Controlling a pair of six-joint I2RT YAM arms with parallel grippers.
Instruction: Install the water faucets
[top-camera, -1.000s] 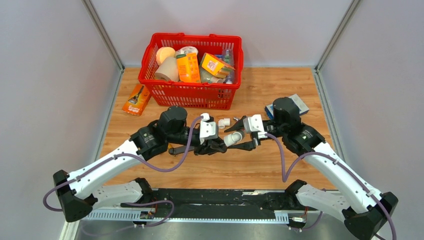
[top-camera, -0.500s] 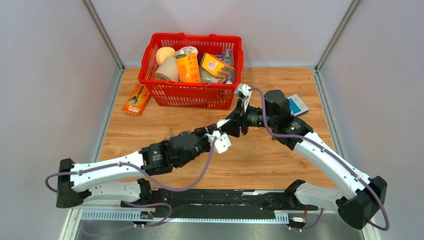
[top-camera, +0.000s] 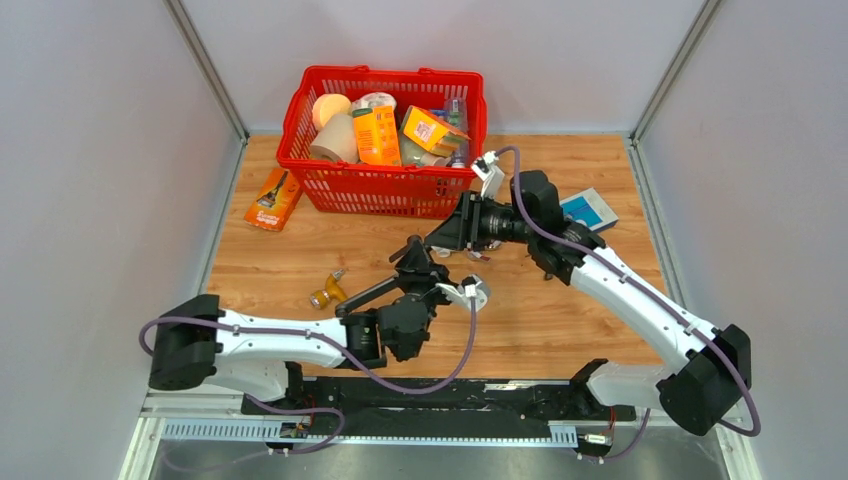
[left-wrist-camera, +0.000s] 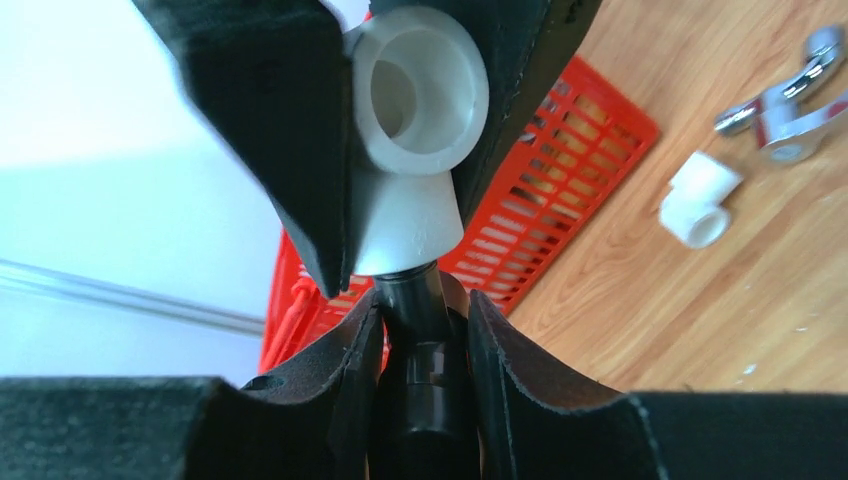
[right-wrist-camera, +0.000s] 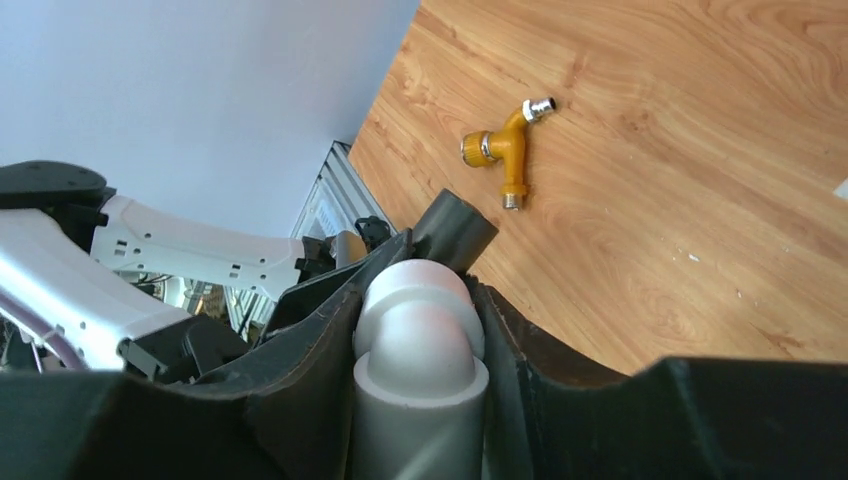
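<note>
White elbow fitting (left-wrist-camera: 415, 120) is clamped by right gripper (right-wrist-camera: 420, 300), faucet (left-wrist-camera: 425, 400) by left gripper (left-wrist-camera: 420, 310); joint could be cross-threaded if tilted.

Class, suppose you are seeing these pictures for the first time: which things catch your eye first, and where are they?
The red basket stands full at the back. At mid-table the two arms meet: the right gripper holds a white elbow fitting against the dark grey faucet held in the left gripper. A yellow tap lies loose on the table nearby.
</note>
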